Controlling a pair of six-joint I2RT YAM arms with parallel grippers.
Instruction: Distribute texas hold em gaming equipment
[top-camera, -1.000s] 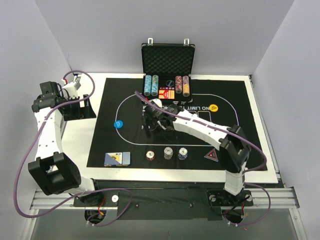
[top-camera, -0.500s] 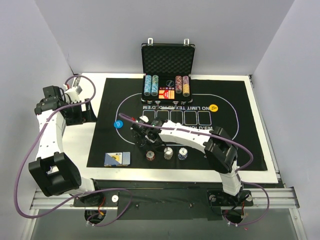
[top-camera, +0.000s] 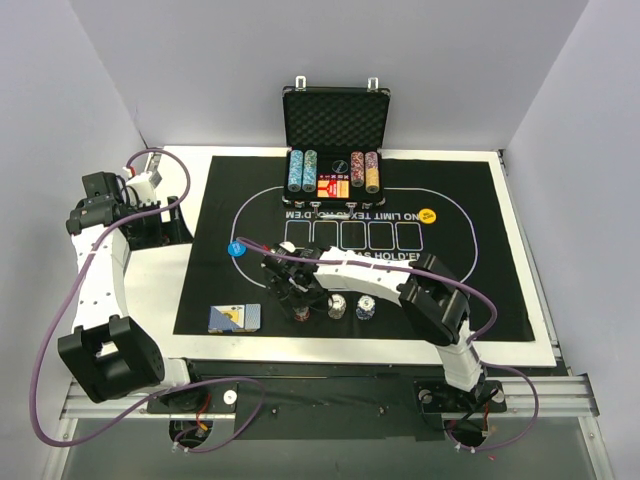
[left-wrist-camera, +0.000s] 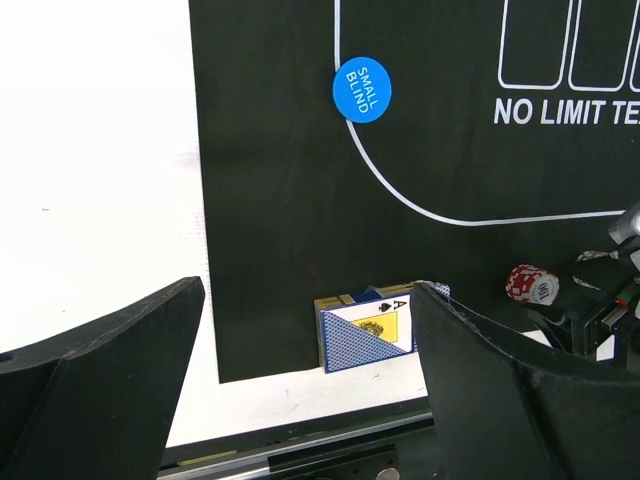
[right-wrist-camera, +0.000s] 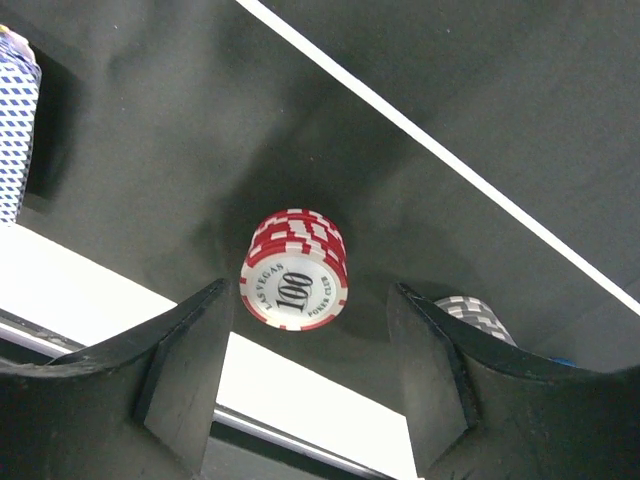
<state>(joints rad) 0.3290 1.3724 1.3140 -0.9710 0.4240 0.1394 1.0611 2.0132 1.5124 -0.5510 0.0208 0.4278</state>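
Observation:
A red-and-white striped poker chip stack (right-wrist-camera: 295, 285) marked 100 stands on the black mat (top-camera: 470, 290) near its front edge. My right gripper (right-wrist-camera: 308, 300) is open and straddles the stack, with a gap on each side. In the top view the right gripper (top-camera: 297, 298) covers most of the red stack (top-camera: 300, 314). Grey chips (top-camera: 338, 306) and blue chips (top-camera: 366, 308) stand just right of it. The card deck (left-wrist-camera: 365, 330) lies at the mat's front left corner. My left gripper (left-wrist-camera: 308, 290) is open and empty, far back at the left (top-camera: 150, 222). The blue disc (left-wrist-camera: 361, 89) reads SMALL BLIND.
The open black case (top-camera: 335, 140) with chip columns stands at the mat's far edge. A yellow disc (top-camera: 428, 215) lies on the mat to the right. White table (top-camera: 150, 290) runs along the mat's left side, and a purple cable loops over each arm.
My right arm has moved down and toward the front edge, bringing its gripper over the red chip stack, and its jaws have narrowed somewhat. The left arm has shifted slightly.

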